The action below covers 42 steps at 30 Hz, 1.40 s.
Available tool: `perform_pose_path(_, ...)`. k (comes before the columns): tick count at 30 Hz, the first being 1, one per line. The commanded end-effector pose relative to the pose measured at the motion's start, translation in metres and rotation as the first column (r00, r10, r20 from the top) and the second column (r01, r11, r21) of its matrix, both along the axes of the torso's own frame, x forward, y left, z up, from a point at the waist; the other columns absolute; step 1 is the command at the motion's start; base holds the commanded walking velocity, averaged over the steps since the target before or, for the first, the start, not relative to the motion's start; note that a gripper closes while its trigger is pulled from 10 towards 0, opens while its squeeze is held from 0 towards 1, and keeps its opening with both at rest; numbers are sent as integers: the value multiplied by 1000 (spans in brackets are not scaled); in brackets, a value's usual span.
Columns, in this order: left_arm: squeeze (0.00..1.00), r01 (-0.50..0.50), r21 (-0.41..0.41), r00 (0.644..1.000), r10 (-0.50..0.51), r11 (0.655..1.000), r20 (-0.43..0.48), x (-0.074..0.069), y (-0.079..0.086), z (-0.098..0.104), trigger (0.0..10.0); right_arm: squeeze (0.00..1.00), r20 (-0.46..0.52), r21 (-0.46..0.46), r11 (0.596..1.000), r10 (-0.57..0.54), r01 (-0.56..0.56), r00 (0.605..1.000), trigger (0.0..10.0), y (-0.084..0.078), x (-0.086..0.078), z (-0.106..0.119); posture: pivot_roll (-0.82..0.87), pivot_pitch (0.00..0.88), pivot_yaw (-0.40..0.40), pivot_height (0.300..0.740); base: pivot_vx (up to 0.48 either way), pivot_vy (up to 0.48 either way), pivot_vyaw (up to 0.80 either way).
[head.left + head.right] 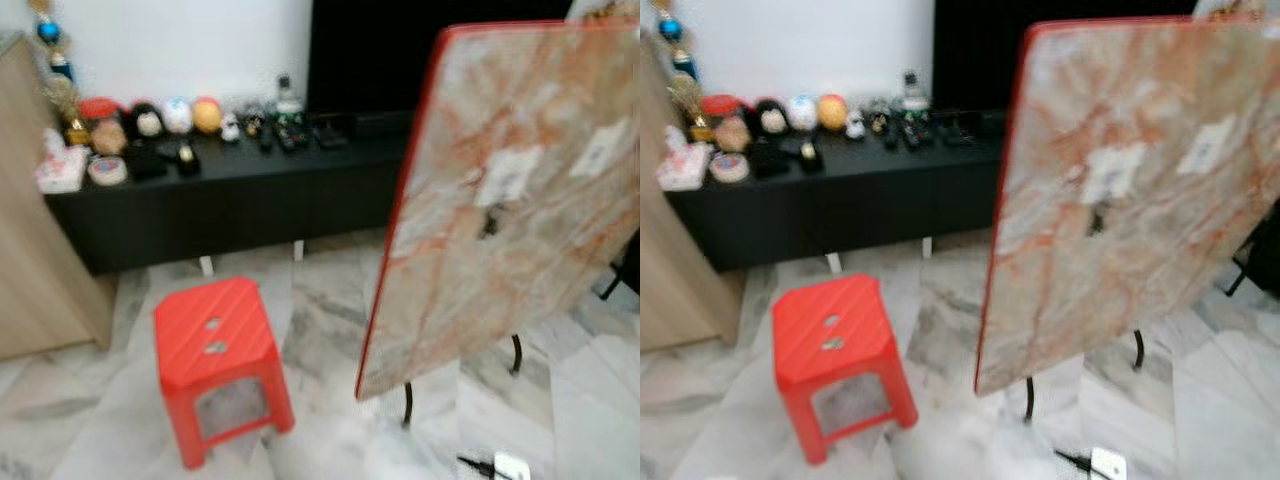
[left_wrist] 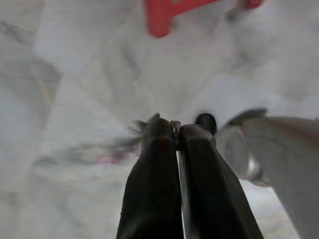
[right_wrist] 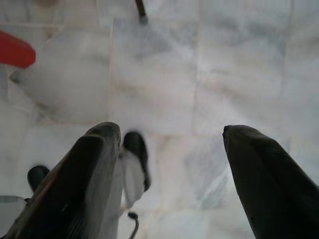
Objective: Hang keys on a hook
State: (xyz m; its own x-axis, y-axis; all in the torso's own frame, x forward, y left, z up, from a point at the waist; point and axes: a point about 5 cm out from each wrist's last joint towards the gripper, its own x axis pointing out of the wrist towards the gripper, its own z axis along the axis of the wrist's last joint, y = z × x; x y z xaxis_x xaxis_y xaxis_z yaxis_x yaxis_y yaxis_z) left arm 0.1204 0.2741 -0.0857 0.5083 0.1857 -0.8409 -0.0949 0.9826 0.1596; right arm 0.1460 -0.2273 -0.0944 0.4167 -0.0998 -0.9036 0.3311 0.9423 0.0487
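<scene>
A marble-patterned board (image 1: 520, 200) with a red edge stands tilted on thin black legs at the right. It carries two white patches (image 1: 507, 180) and a small dark hook-like piece (image 1: 489, 222) below the nearer one; blur hides the detail. In the left wrist view my left gripper (image 2: 175, 130) is shut above the floor, and a thin metal piece, seemingly the ring of the keys (image 2: 175, 127), shows between its fingertips. A blurred dark and pinkish streak trails beside them. My right gripper (image 3: 172, 133) hangs open over the floor tiles, holding nothing.
A red plastic stool (image 1: 215, 350) stands on the marble floor left of the board. Behind it a low black console (image 1: 230, 190) carries several ornaments. A wooden cabinet (image 1: 30, 230) is at the far left. A white plug with a black cable (image 1: 508, 466) lies near the board's legs.
</scene>
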Motion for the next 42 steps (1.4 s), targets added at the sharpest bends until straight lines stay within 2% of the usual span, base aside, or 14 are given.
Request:
perform_pose_path(1,0,2,24,1000,-1,1000,-26,-9,9,1,10000,0,27,10,1000,23,-24,999,10000,6,7,2,88,0,-38,740,0,-307,0)
perform_pose_path(7,0,12,21,1000,-11,1000,-28,-2,-2,-2,10000,0,20,3,999,34,-34,999,10000,5,7,2,95,0,-42,740,0,-307,0)
perform_pose_path(10,0,30,9,999,-30,1000,-11,12,-20,-4,10000,0,25,4,999,32,-32,999,10000,6,8,2,93,0,-41,740,0,-306,0)
perform_pose_path(16,0,52,-5,999,-52,999,2,24,-40,-5,10000,0,33,4,999,36,-36,999,10000,5,9,3,94,0,-42,740,0,-304,0)
perform_pose_path(19,0,50,-4,999,-50,999,1,24,-39,-5,10000,0,33,1,999,39,-39,999,10000,5,10,3,95,0,-43,740,0,-304,0)
perform_pose_path(23,0,34,2,999,-34,999,-7,15,-28,-5,10000,0,33,-3,999,54,-54,998,10000,4,10,3,93,0,-47,740,0,-301,0)
perform_pose_path(42,0,37,-7,999,-37,999,-10,13,-30,-6,10000,0,35,-14,999,49,-49,998,10000,2,9,3,80,0,-43,740,0,-300,0)
